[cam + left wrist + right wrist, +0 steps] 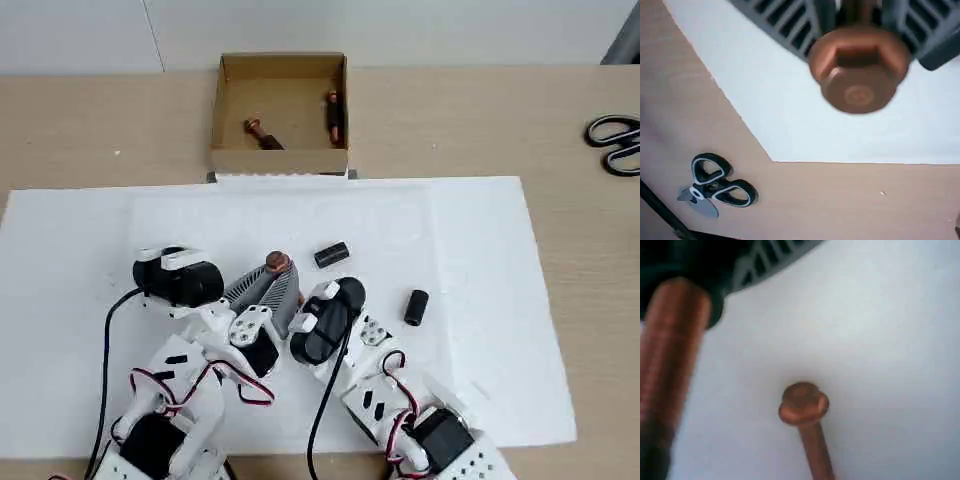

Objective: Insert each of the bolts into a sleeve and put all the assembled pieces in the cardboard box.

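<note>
My left gripper (268,290), with grey ribbed fingers (785,20), is shut on a copper bolt (857,70) whose head (277,263) sticks out past the tips. My right gripper (318,318) sits close beside it on the white sheet. The right wrist view has a second copper bolt (805,412) lying loose on the sheet. It also has a threaded copper shaft (670,370) very close, running into a dark part; what holds the shaft is unclear. Two black sleeves (332,254) (416,307) lie on the sheet. The cardboard box (280,158) holds two assembled pieces (263,134) (335,116).
A white sheet (480,250) covers the near half of the wooden table (480,120). Black-handled scissors (615,142) (715,185) lie at the far right edge. The two arms' bodies and cables (200,390) crowd the front.
</note>
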